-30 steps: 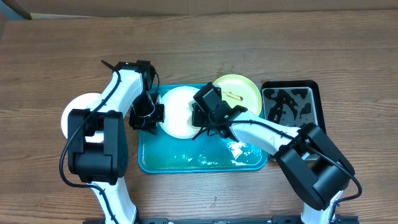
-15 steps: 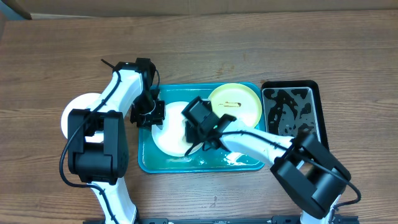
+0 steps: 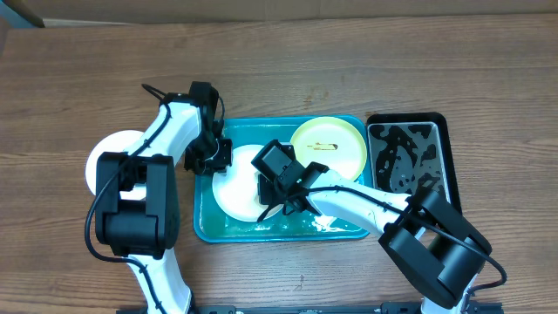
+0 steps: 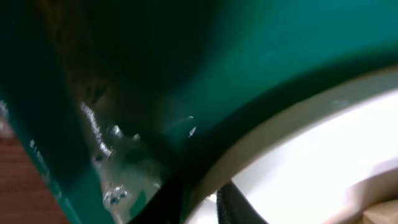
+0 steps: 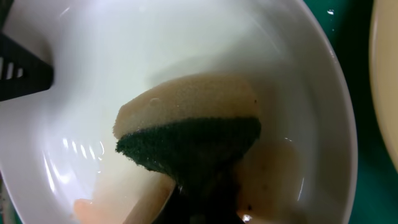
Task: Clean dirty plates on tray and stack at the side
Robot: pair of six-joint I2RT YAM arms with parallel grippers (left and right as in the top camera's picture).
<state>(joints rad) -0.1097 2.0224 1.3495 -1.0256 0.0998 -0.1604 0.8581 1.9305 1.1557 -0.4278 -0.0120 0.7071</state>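
Wooden tabletop (image 3: 349, 61) seen from above, with a teal tray (image 3: 205, 228) at centre and a black tub (image 3: 408, 116) just beside its right edge. Two plates are held in the tray: a white plate (image 3: 234, 187) at left and a yellow-green plate (image 3: 342, 144) at upper right. A third white plate (image 3: 95, 160) is set on the table, left of the tray. The right gripper (image 5: 202, 186) is closed on a sponge (image 5: 186, 134), which is pressed into the white plate. The left gripper (image 3: 213, 162) is placed at that plate's left rim; whether its jaws are clamped cannot be told.
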